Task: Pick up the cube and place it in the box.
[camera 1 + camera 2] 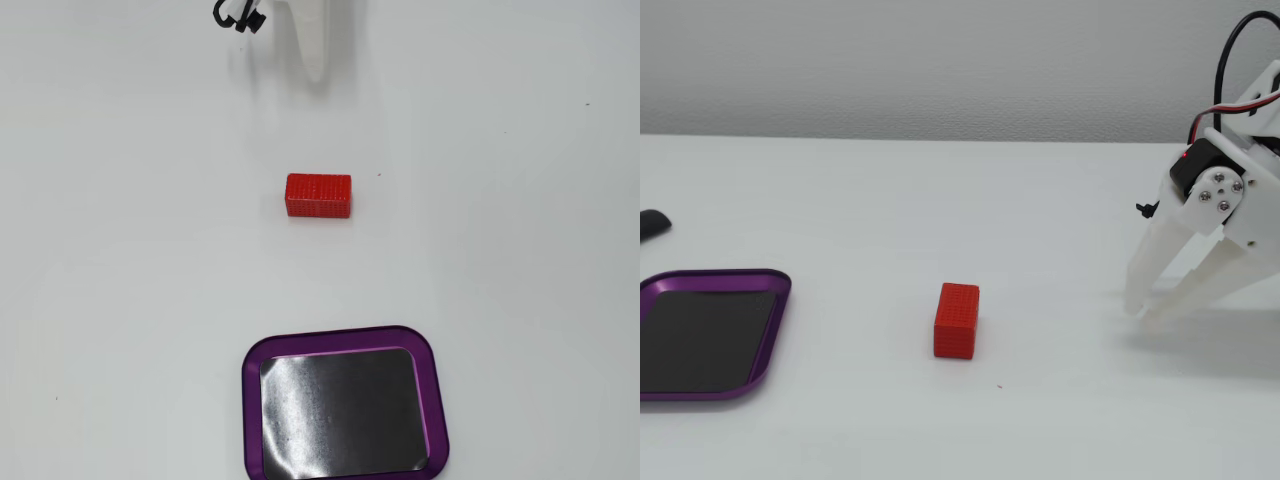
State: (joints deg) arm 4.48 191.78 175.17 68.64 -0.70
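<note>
The cube (318, 195) is a small red bumpy block lying on the white table, near the middle in both fixed views (957, 320). The box (343, 471) is a purple-rimmed tray with a shiny black bottom, at the lower edge of one fixed view and at the left edge of the other (768, 335). It holds nothing. My white gripper (1143, 314) stands at the right, tips down near the table, well apart from the cube. Its two fingers are close at the tips with nothing between them. From above only one white finger (314, 45) shows at the top edge.
A dark flat object (652, 223) lies at the far left edge behind the box. A black cable (238, 15) loops beside the arm at the top. Bare white table lies between cube and box.
</note>
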